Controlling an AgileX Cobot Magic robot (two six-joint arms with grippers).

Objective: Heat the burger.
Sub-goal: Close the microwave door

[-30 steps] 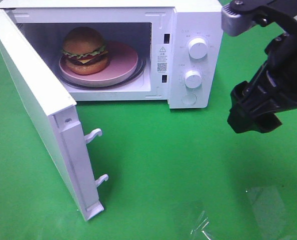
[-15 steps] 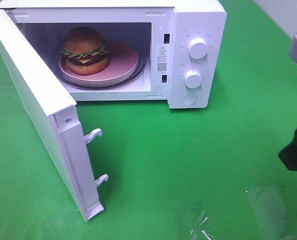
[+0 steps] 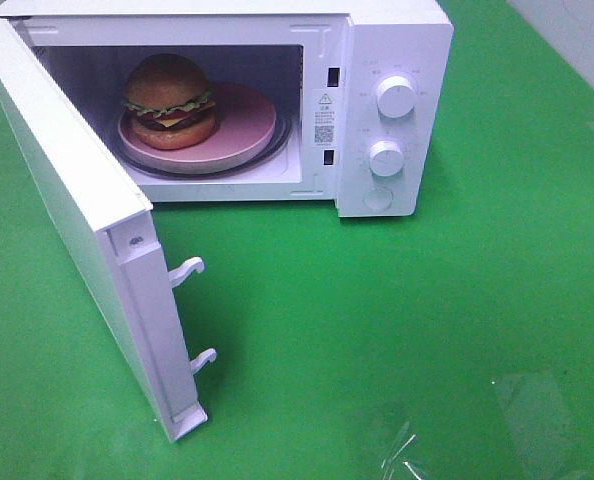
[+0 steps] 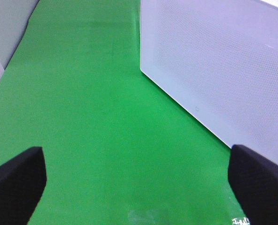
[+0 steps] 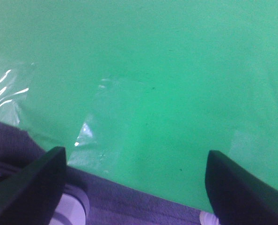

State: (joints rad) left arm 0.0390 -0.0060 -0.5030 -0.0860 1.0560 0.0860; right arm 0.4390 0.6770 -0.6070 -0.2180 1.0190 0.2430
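Note:
The burger (image 3: pixel 170 100) sits on a round pink plate (image 3: pixel 245 125) inside the white microwave (image 3: pixel 392 60), whose door (image 3: pixel 72 215) stands wide open to the left. Neither arm shows in the exterior high view. In the left wrist view my left gripper (image 4: pixel 139 180) is open and empty over green table, with the outside of the microwave door (image 4: pixel 218 70) ahead of it. In the right wrist view my right gripper (image 5: pixel 139 183) is open and empty above the green table's edge. The burger is not seen in either wrist view.
The microwave has two white knobs (image 3: pixel 395 96) and a round button on its front panel. Two door latches (image 3: pixel 187 270) stick out from the open door. Clear tape patches (image 3: pixel 527 410) shine on the green cloth near the front, and show in the right wrist view (image 5: pixel 106 126).
My right arm has pulled away to the right and left the exterior high view. The burger, plate and microwave door have not moved.

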